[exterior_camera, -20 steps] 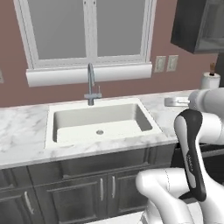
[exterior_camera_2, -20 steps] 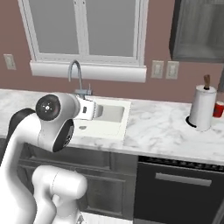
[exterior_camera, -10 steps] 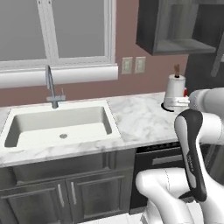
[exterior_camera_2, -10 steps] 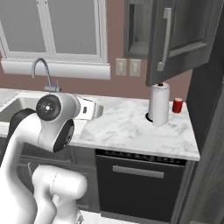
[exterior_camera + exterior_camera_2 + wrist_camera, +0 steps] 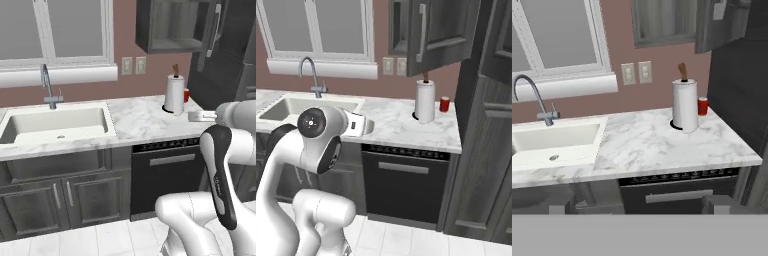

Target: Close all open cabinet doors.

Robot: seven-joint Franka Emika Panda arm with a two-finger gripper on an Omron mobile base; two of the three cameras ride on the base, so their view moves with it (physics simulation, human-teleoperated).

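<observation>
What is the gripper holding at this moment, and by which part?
Nothing is held. The gripper points over the white marble counter, far from the open dark charcoal upper cabinet door.

Cabinet door — dark charcoal wood grain, matt, with a brushed silver metal bar handle; countertop of polished white marble, grey-veined; faucet satin metal; paper towel roll — soft white paper

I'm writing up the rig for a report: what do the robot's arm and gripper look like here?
The arm is glossy white with rounded, bulbous links and a long dark charcoal strip set into one link. In the right base view a round dark joint cap with a pale centre shows. The gripper has two small light grey, blocky finger tips. No cables are visible.
</observation>
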